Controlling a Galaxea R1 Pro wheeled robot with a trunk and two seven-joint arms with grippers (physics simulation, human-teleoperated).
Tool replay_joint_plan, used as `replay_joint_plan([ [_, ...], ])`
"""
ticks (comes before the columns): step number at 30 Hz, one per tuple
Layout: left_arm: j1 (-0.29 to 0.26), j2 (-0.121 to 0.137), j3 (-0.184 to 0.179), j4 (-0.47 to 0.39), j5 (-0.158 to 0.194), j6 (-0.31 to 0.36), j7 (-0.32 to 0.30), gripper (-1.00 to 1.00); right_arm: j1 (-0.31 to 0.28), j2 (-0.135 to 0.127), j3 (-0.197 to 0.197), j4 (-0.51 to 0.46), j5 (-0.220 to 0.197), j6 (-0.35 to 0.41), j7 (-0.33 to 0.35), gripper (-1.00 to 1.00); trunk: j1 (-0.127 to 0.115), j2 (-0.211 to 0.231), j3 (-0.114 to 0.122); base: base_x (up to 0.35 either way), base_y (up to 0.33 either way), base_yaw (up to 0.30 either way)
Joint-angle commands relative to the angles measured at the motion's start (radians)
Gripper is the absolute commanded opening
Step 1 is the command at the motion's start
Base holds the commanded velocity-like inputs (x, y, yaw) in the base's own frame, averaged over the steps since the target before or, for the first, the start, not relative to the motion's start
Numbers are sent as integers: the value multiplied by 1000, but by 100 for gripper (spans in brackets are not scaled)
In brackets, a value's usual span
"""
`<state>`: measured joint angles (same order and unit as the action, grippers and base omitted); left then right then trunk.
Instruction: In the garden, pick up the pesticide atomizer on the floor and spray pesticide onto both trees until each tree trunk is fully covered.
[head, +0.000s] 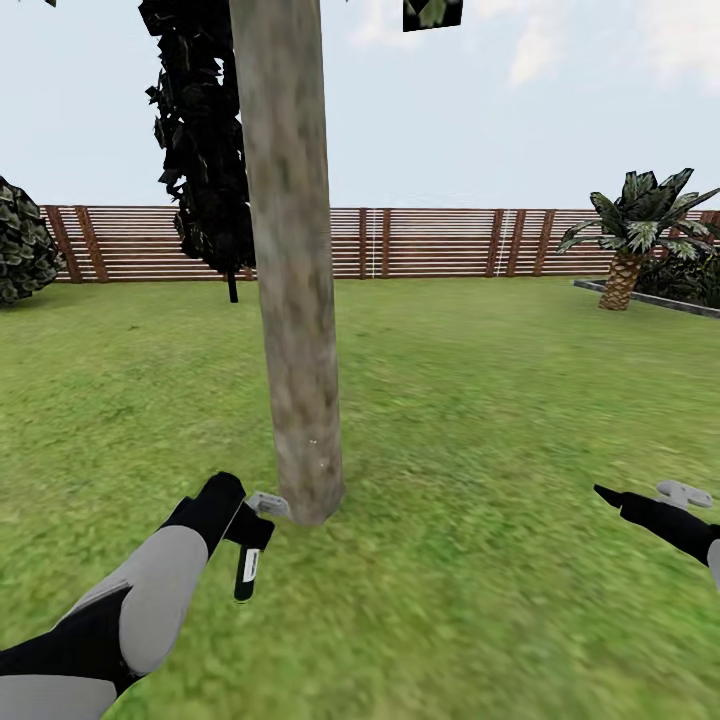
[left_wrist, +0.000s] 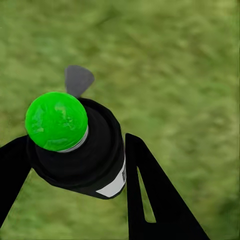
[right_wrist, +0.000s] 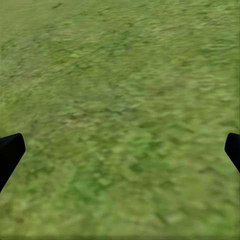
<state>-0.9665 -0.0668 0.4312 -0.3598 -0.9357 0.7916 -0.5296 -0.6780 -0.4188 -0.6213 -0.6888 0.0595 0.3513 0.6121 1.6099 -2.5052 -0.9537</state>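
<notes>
One tree stands close in front of me in the garden, its thick grey-brown tree trunk (head: 295, 300) rising from the lawn (head: 480, 400) past the top of the head view. My left gripper (head: 238, 522) is shut on the pesticide atomizer (head: 247, 572), a black bottle hanging low beside the trunk's base. The left wrist view shows the atomizer (left_wrist: 92, 160) with a bright green cap (left_wrist: 56, 120) between the black fingers (left_wrist: 145, 185). My right gripper (head: 640, 497) hovers low over the grass at the right, open and holding nothing (right_wrist: 122, 145).
A brown slat fence (head: 430, 243) closes the far side of the lawn. A dark narrow conifer (head: 205, 150) stands behind the trunk, a round shrub (head: 20, 245) at far left, a short palm (head: 625, 270) by a grey kerb (head: 650, 297) at far right. Open grass lies right of the trunk.
</notes>
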Motion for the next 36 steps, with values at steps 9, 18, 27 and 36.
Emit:
replay_joint_plan([
  [9,0,-10,4,-74,3,0,-3,-100,0,0,0,0,0,0,0,100,0,0,0,0,0,0],
  [18,0,-10,6,-68,0,1,-7,-100,0,0,0,0,0,0,0,100,0,0,0,0,0,0],
  [27,0,-2,8,-75,0,8,-7,-100,0,0,0,0,0,0,0,100,0,0,0,0,0,0],
  [36,-11,2,2,-116,-6,12,-151,-100,0,-1,0,0,0,0,0,100,0,0,0,0,0,0],
])
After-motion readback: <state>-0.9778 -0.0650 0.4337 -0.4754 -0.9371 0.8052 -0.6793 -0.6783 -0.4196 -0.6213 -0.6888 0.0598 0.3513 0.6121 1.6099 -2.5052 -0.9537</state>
